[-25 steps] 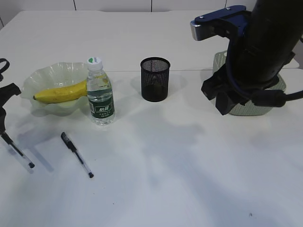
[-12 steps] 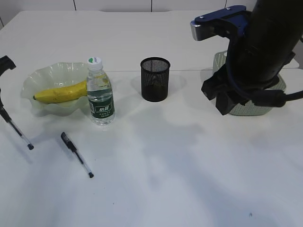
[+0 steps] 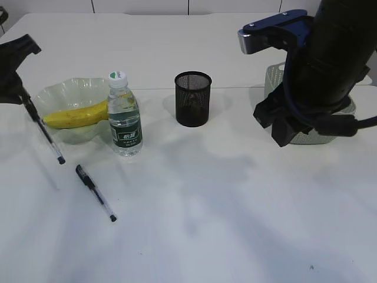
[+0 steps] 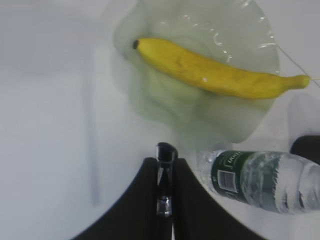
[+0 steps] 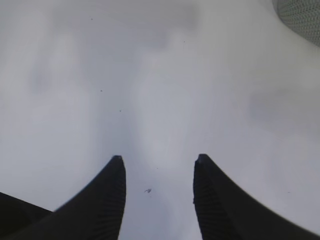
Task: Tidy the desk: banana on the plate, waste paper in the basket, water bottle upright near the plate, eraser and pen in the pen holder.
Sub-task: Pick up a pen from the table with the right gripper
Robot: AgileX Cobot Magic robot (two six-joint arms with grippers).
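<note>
While the left gripper [image 3: 19, 88] is clenched on a pen [image 3: 45, 132] and holds it in the air above the table [image 3: 235, 212], the step in hand looks like the carrying of this pen to the pen holder [image 3: 193, 98]. The pen hangs tilted, with its tip down, in front of the plate [image 3: 68, 88]. In the left wrist view the dark pen end [image 4: 165, 151] shows between the closed jaws. A second pen [image 3: 95, 193] lies flat on the table, below the water bottle [image 3: 123, 115].

The banana [image 3: 76, 115] already lies on the plate, and the bottle stands upright just beside the plate, so I judge these two parts as done. The basket [image 3: 272, 79] is partly hidden behind the right arm; I cannot tell what is in it, and I see no eraser. The right gripper [image 5: 157, 192] is released and holds nothing over bare table.

The next move asks to carry the pen to the right, past the bottle without touching it, then to bring the tip over the holder's mouth before letting go.
</note>
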